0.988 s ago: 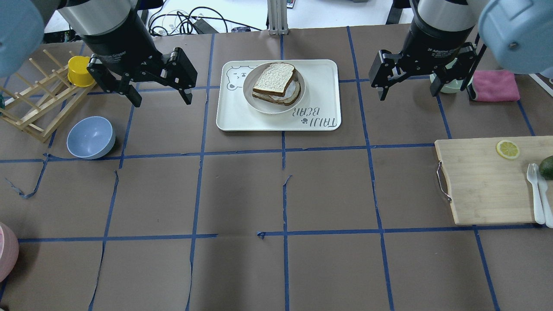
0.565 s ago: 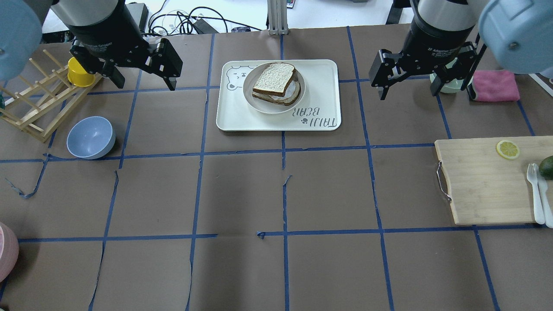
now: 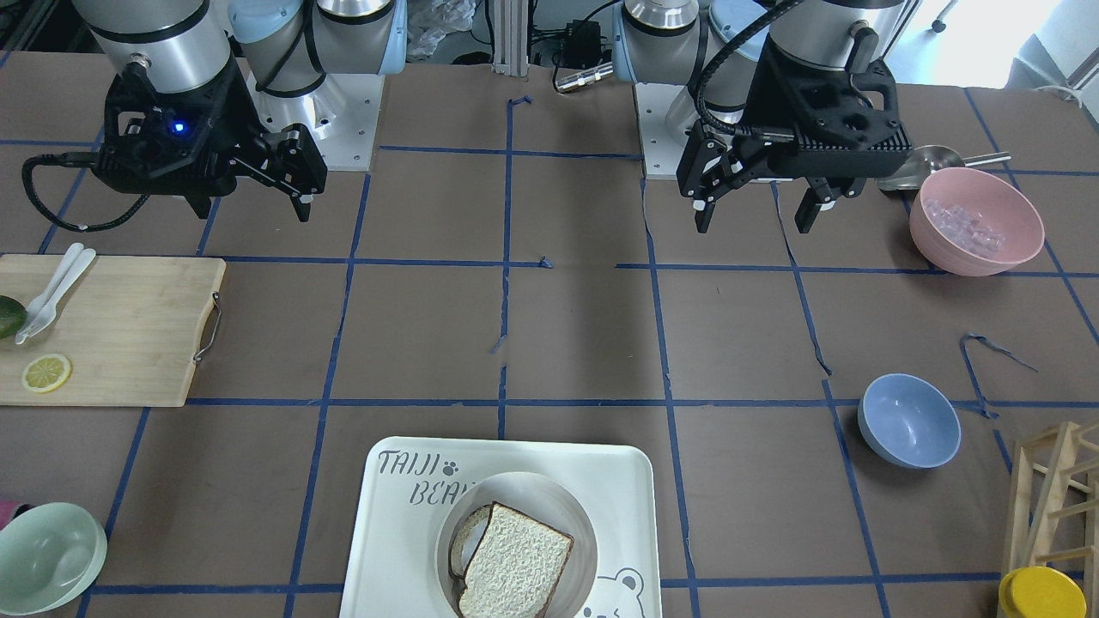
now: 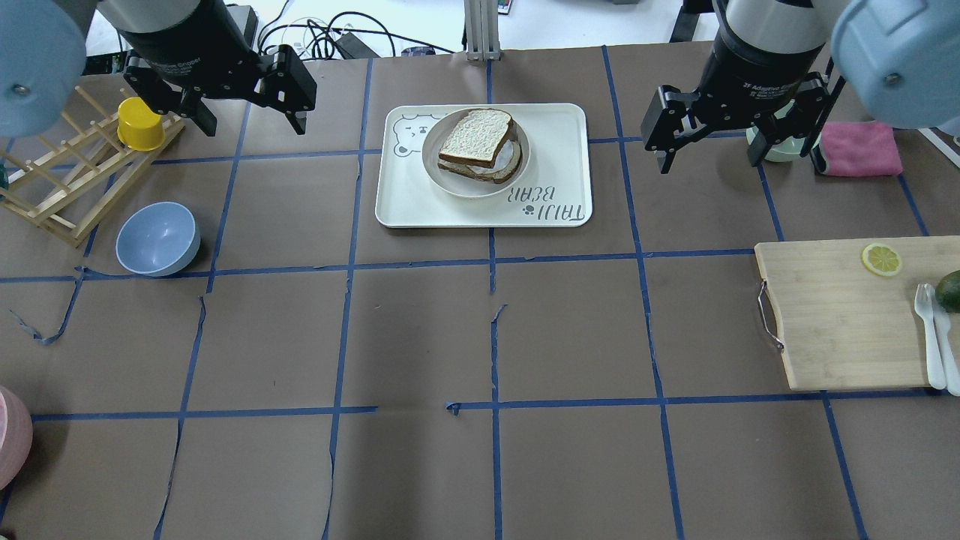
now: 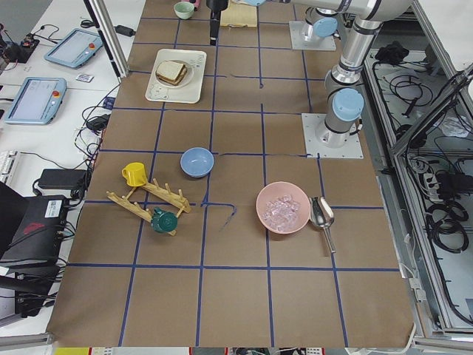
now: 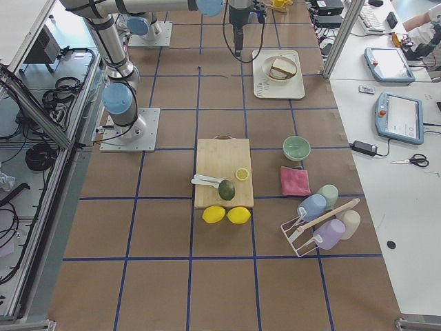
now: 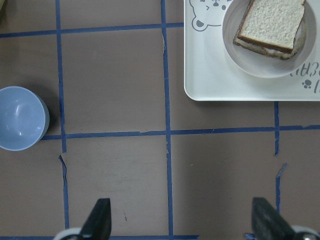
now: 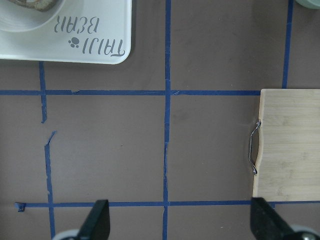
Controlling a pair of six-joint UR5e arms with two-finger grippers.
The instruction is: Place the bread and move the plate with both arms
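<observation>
The bread (image 4: 475, 136) lies on top of another slice on the round cream plate (image 4: 480, 189). The plate sits on the white "TAIJI BEAR" tray (image 4: 555, 150) at the far middle of the table. Bread (image 3: 515, 562), plate (image 3: 541, 489) and tray (image 3: 403, 532) also show in the front-facing view, and in the left wrist view the bread (image 7: 272, 22) and plate (image 7: 260, 65) show too. My left gripper (image 4: 253, 124) is open and empty, hovering left of the tray. My right gripper (image 4: 709, 161) is open and empty, hovering right of the tray. Neither touches anything.
A blue bowl (image 4: 157, 238), a wooden rack (image 4: 67, 180) and a yellow cup (image 4: 140, 124) stand at the left. A cutting board (image 4: 840, 315) with a lemon slice and cutlery lies at the right. A pink cloth (image 4: 861, 148) and a pale green bowl (image 3: 47, 558) sit behind my right gripper.
My left gripper has drawn back, away from the tray toward the far left, still open. The right gripper, bread, plate and tray have not moved.
</observation>
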